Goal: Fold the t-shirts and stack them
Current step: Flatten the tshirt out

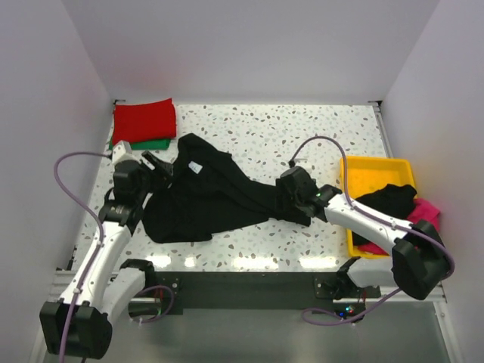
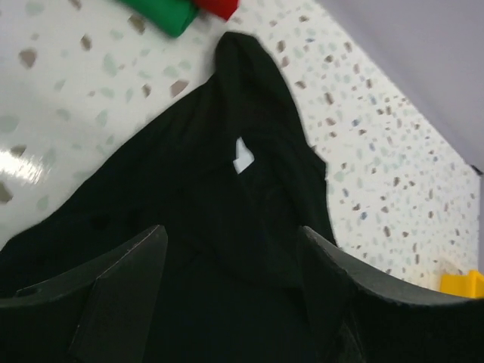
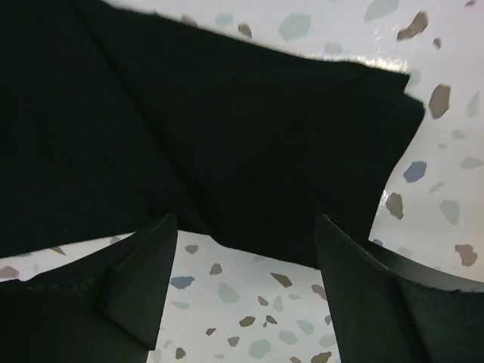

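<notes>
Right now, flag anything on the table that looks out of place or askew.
The black t-shirt lies crumpled and twisted across the middle of the table, not spread flat. A pink shirt spills over the right rim of the yellow tray, beside a heaped second black shirt.

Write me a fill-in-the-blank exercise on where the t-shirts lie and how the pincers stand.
1. The neck label on the spread black t-shirt is ____.
2. Of the folded red t-shirt and green t-shirt, the ____ one lies on top.
3. The tray holding the pink t-shirt and a second black t-shirt is ____.
4. The left pincer and the right pincer both stand ____.
Missing words: white; red; yellow; open.
</notes>
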{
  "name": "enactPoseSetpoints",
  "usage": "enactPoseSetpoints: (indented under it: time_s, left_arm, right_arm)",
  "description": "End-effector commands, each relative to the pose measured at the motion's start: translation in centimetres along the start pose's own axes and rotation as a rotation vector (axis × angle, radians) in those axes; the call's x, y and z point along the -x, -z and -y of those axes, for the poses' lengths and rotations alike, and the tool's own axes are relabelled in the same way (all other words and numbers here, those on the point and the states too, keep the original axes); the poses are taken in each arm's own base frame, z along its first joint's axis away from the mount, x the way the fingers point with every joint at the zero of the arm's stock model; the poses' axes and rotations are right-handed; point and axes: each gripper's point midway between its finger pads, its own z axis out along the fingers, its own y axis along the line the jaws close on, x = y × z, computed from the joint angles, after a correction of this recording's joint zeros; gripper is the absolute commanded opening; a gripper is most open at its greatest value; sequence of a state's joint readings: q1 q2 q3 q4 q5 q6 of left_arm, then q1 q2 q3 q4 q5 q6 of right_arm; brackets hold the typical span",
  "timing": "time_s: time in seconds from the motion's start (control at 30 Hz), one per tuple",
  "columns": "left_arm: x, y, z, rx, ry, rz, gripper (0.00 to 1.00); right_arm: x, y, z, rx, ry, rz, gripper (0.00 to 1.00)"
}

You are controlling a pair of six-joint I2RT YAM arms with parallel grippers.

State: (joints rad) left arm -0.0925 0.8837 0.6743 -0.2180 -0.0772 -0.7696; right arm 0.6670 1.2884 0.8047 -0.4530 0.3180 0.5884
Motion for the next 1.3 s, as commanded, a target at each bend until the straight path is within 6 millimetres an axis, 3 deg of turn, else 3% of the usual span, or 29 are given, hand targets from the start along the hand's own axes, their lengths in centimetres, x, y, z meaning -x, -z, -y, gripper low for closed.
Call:
enactPoseSetpoints:
  time_s: [0.0, 0.03, 0.1, 0.3, 0.47, 0.57, 0.6, 0.7, 0.73, 0.77, 0.83, 0.87, 0.93, 1.07, 1.13, 1.27]
  left_arm:
    - [-2.8, 0.4, -4.9, 0.135, 0.093, 0.031, 0.74]
    - [-4.4, 0.4, -6.5, 0.173, 0.096, 0.008, 0.74]
    - [-5.4, 0.7, -8.4, 0.234, 0.115, 0.011, 0.74]
    - [-6.5, 1.1, -11.9, 0.398, 0.141, 0.021, 0.74]
    - [-7.0, 1.1, -13.1, 0.460, 0.143, 0.018, 0.75]
    - [-7.2, 1.0, -13.7, 0.487, 0.144, 0.020, 0.74]
    - [-7.4, 0.9, -14.1, 0.504, 0.147, 0.022, 0.74]
    - [-7.5, 0.5, -14.5, 0.519, 0.144, 0.025, 0.74]
    - [-7.5, 0.4, -14.5, 0.520, 0.143, 0.025, 0.74]
    - [-7.6, 0.2, -14.5, 0.519, 0.137, 0.022, 0.73]
    - [-7.6, -0.4, -14.4, 0.513, 0.132, 0.020, 0.71]
    - [-7.5, -0.7, -14.4, 0.513, 0.130, 0.022, 0.70]
    - [-7.4, -1.5, -14.2, 0.514, 0.118, 0.015, 0.68]
    - [-7.2, -3.0, -14.2, 0.547, 0.092, -0.005, 0.64]
    - [-6.3, -3.8, -13.5, 0.537, 0.085, 0.010, 0.60]
    - [-5.6, -5.0, -13.2, 0.555, 0.080, 0.020, 0.50]
  right_arm:
    - [0.9, -1.1, -1.8, 0.041, -0.035, 0.076, 0.75]
    - [0.6, -1.3, -2.0, 0.044, -0.023, 0.075, 0.73]
    - [0.2, -1.8, -2.9, 0.055, 0.000, 0.073, 0.68]
    - [-0.3, -2.9, -4.4, 0.057, 0.037, 0.053, 0.55]
    - [-1.0, -3.7, -4.6, 0.051, 0.040, 0.027, 0.46]
    - [-0.8, -3.9, -4.9, 0.048, 0.040, 0.023, 0.35]
    - [-0.5, -3.8, -4.9, 0.043, 0.042, 0.031, 0.26]
    - [1.2, -3.4, -4.8, -0.001, 0.063, 0.046, 0.10]
    - [3.5, -2.9, -5.0, -0.031, 0.055, 0.100, 0.02]
    - [3.7, -3.1, -4.3, -0.076, 0.084, 0.081, 0.00]
    - [6.7, -2.8, -4.9, -0.086, 0.071, 0.115, 0.00]
    - [7.8, -3.1, -4.1, -0.103, 0.051, 0.115, 0.00]
    - [10.3, -3.7, -4.3, -0.090, 0.030, 0.124, 0.00]
    - [14.6, -5.8, -2.4, -0.132, -0.004, 0.125, 0.00]
    - [16.9, -7.5, -2.4, -0.154, -0.011, 0.135, 0.00]
    - [20.1, -11.2, -0.2, -0.214, -0.038, 0.099, 0.00]
